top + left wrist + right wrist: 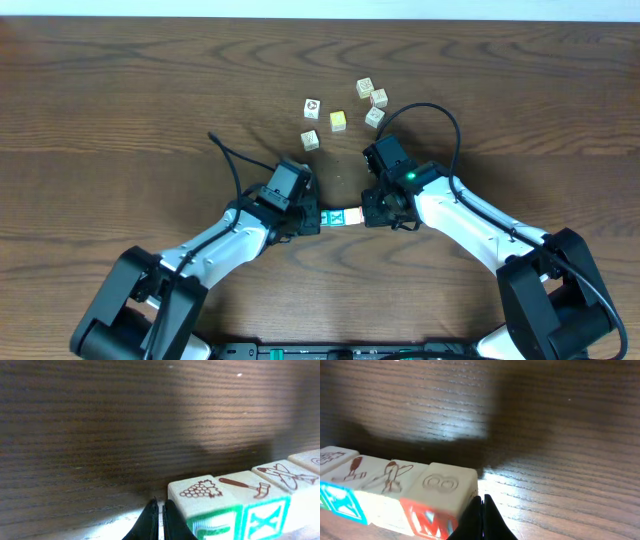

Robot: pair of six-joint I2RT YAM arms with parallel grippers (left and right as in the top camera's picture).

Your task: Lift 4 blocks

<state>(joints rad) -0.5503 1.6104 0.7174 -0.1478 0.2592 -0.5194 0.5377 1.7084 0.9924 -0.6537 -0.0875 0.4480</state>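
The blocks (pixel 340 217) form one tight row just below the centre of the overhead frame — the green-faced block (pixel 200 492) at its left end, the red M block (pixel 445 491) at its right. The left gripper (pixel 161 519) and the right gripper (pixel 482 512) flank the ends, each with jaws together. Loose cubes (pixel 312 107) lie scattered higher up on the table (pixel 120 90).

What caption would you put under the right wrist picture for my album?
Shut right tool beside the red M block, ending a row of four blocks, dark wooden table beyond.
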